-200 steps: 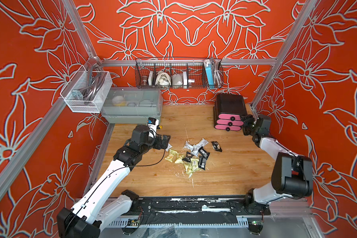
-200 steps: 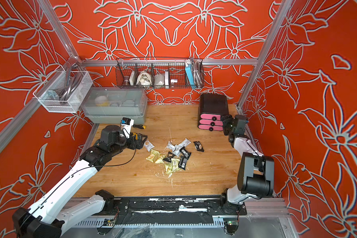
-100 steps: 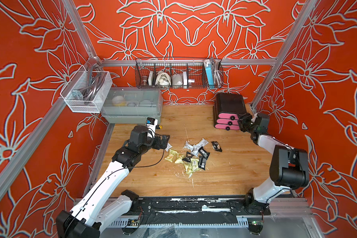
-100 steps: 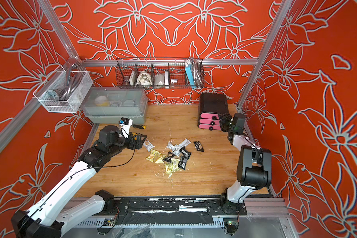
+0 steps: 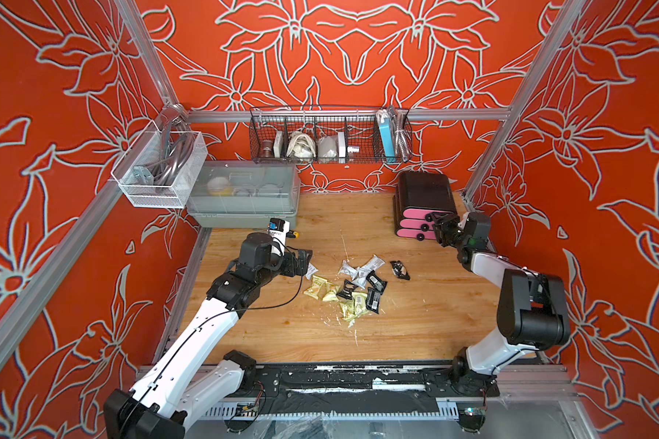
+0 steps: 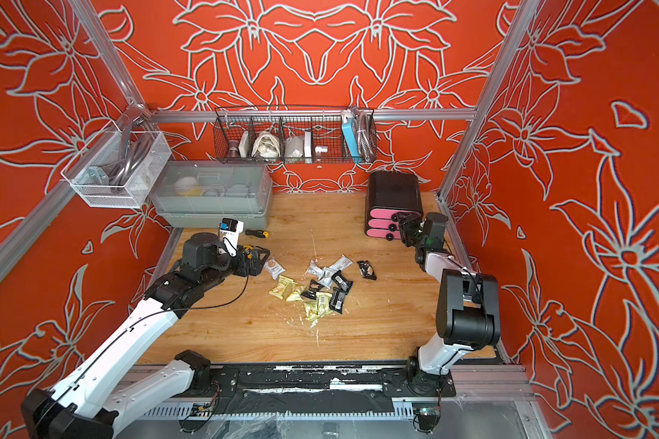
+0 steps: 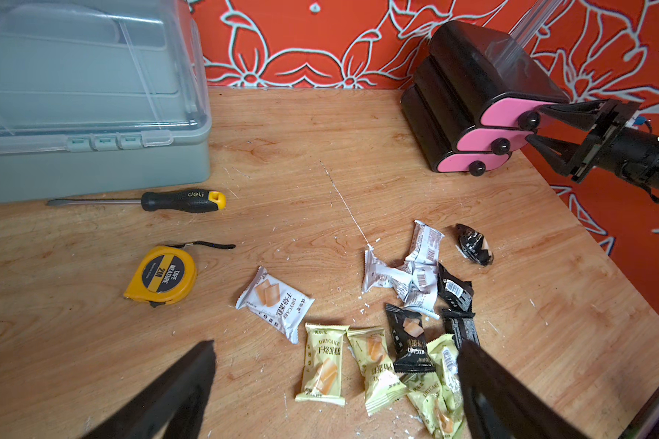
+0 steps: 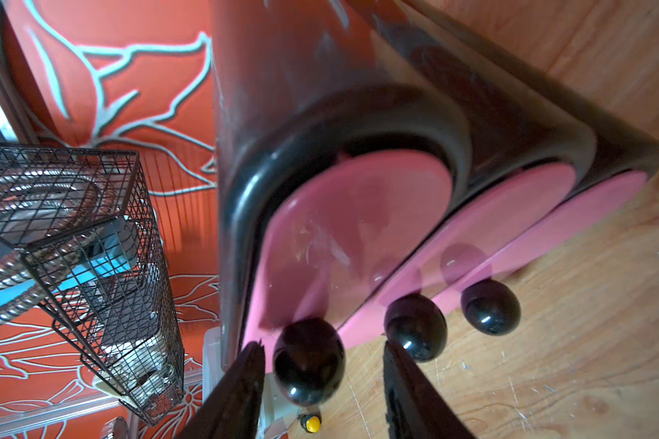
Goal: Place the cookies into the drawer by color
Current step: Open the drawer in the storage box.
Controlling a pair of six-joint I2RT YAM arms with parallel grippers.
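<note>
Where they lie heaped, the cookies (image 5: 352,290) look black, white, yellow-green.

The wooden tabletop (image 5: 434,315) was scuffed, with a long pale scratch and white crumbs near its middle. At its back left stood a grey lidded bin (image 5: 240,197), and at its back right the black drawer (image 5: 423,197) with three pink fronts. A screwdriver (image 7: 183,200) lay just in front of the bin, with a yellow tape measure (image 7: 162,275) near it. The cookies (image 5: 352,285) lay in a loose, overlapping heap mid-table. A white packet (image 7: 274,302) lay slightly apart on the tape measure's side, and a black packet (image 7: 472,245) on the drawer's side.
</note>
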